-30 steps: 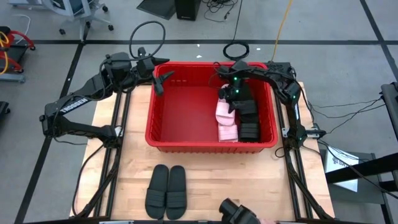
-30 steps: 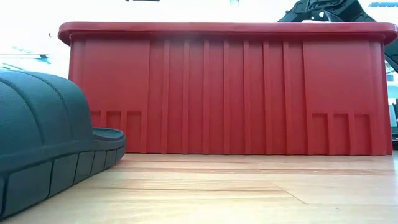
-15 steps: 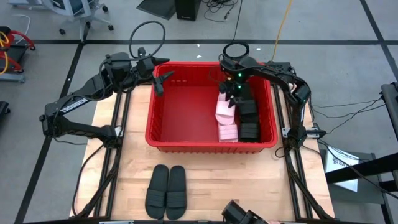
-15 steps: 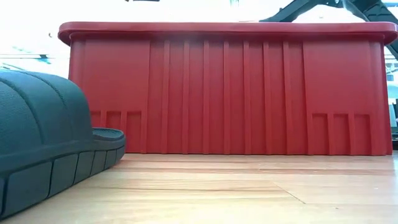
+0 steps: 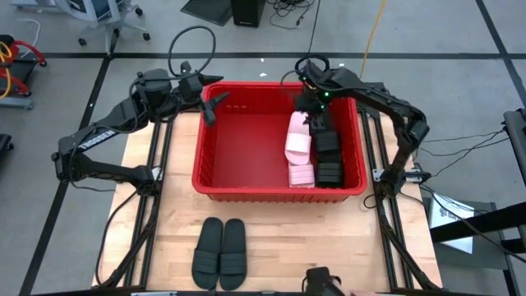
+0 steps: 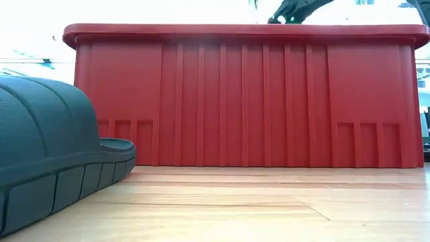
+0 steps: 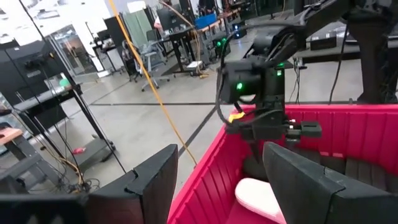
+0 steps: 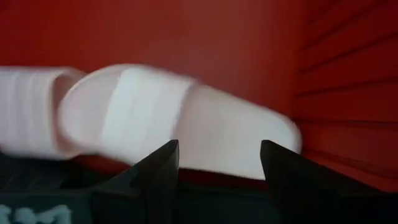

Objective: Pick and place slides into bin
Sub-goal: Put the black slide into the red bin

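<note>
Seen from above, the left gripper [image 5: 211, 108] hangs over the far-left corner of the bin [image 5: 215, 182], its fingers spread wide and holding nothing, the arm folded back along the table's left edge. Its own wrist camera looks between those two parted fingers [image 7: 311, 180] and across the bin's far rim [image 7: 205, 165] to the other arm, a sight no other view offers (the room behind holds desks and a yellow cable). On the wooden table [image 5: 271, 238] in front of the bin lie two black slides [image 5: 220, 252], side by side and touching. The level camera shows only one of them [image 6: 47, 148], large at its left edge, with the bin's ribbed front wall [image 6: 242, 101] blocking all sight of the contents. Inside the bin's right half, the overhead view shows two pale pink slides [image 5: 300, 158] end to end, with black slides [image 5: 329, 160] just beside them against the right wall. The right gripper [image 5: 314, 121] hovers above the far pink slide, arm arched in from the far right; its wrist camera shows open, empty fingers [image 8: 155, 180] and that pink slide [image 8: 180, 118] lying free below.
</note>
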Robot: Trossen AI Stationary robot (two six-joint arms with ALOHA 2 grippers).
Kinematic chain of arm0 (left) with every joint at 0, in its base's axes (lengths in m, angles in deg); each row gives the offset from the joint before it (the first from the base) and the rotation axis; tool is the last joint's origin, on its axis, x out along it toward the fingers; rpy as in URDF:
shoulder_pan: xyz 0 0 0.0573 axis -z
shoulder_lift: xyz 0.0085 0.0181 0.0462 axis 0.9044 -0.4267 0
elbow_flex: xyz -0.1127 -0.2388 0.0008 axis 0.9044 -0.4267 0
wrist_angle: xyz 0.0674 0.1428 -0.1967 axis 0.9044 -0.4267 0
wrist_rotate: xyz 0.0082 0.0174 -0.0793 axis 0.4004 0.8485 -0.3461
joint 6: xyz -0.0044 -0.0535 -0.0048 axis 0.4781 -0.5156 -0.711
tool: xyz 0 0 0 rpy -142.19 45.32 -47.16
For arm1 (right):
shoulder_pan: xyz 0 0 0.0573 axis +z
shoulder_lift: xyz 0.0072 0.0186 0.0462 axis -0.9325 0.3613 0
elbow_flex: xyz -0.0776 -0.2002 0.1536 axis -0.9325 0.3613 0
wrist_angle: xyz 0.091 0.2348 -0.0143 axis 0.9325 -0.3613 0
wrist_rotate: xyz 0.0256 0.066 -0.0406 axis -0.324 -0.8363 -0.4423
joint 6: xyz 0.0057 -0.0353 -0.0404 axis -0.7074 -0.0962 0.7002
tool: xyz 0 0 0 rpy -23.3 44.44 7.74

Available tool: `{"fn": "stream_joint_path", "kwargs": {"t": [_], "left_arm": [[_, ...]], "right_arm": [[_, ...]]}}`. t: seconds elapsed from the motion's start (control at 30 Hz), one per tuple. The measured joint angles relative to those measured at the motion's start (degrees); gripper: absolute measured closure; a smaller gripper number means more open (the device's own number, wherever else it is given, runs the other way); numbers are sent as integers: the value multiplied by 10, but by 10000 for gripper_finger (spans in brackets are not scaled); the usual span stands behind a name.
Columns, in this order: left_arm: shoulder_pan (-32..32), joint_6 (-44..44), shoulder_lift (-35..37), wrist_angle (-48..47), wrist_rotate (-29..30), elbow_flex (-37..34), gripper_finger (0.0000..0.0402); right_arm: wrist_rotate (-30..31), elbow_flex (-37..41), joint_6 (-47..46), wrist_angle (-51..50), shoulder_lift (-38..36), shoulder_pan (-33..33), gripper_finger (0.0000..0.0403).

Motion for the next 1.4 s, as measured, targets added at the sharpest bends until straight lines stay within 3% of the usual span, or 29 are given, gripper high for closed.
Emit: {"fn": "stream_joint_path", "kwargs": {"t": [0.33, 0.53, 0.7, 0.9, 1.0, 1.13, 1.4], "left_arm": [[15, 15, 16, 3, 0, 0, 160], [67, 31, 33, -5, 0, 1, 160], [126, 45, 48, -9, 0, 1, 160], [200, 51, 59, -39, 1, 0, 160], [243, 45, 60, -52, 34, 1, 160], [307, 37, 59, -85, 81, 0, 160], [443, 3, 54, -96, 90, 0, 160]], "right_arm": [[14, -1, -166, 94, -80, 5, 191], [13, -1, -251, 107, -118, 29, 191], [4, -1, -281, 120, -138, 67, 193], [-84, -1, -311, 134, -140, 119, 193], [-97, -1, -325, 135, -140, 151, 191], [-119, -1, -343, 135, -140, 204, 192], [-137, 19, -361, 180, -140, 337, 192]]}}
